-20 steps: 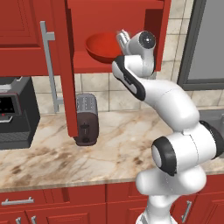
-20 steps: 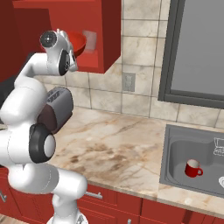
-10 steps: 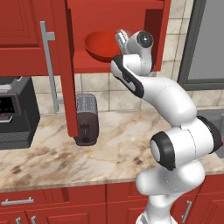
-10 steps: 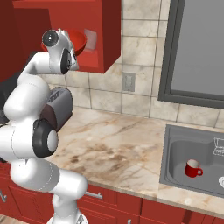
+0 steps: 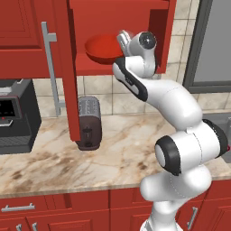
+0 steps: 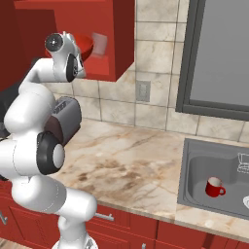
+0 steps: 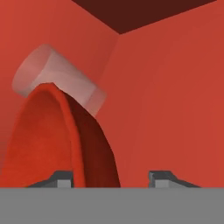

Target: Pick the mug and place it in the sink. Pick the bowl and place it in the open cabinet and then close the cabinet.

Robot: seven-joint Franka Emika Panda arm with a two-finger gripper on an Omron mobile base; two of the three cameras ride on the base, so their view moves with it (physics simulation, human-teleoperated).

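While the small glossy red mug [image 6: 214, 187] already sits in the grey metal sink [image 6: 194, 168], as the right base view shows, the step in hand looks to be the placing of the bowl. From the left base view, the wide shallow glossy red bowl [image 5: 103, 48] rests on the shelf of the open red wall cabinet [image 5: 160, 34], with the white arm's gripper [image 5: 122, 41] right at its near rim; the panelled door [image 5: 64, 67] stands swung out with its long silver bar handle [image 5: 50, 67] facing the room, above a dark metal toaster [image 5: 88, 122] on the marble counter [image 5: 117, 149]. From the right base view, the hand is raised to the cabinet mouth, a clear drinking glass [image 6: 98, 44] standing on the shelf just beyond the bowl. The hand view shows the bowl's rim running up between the two finger tips, which stand apart and seem not to clamp it, with the glass behind. Next, I judge, the hand must back out clear of the bowl, then reach round the door and push it shut.
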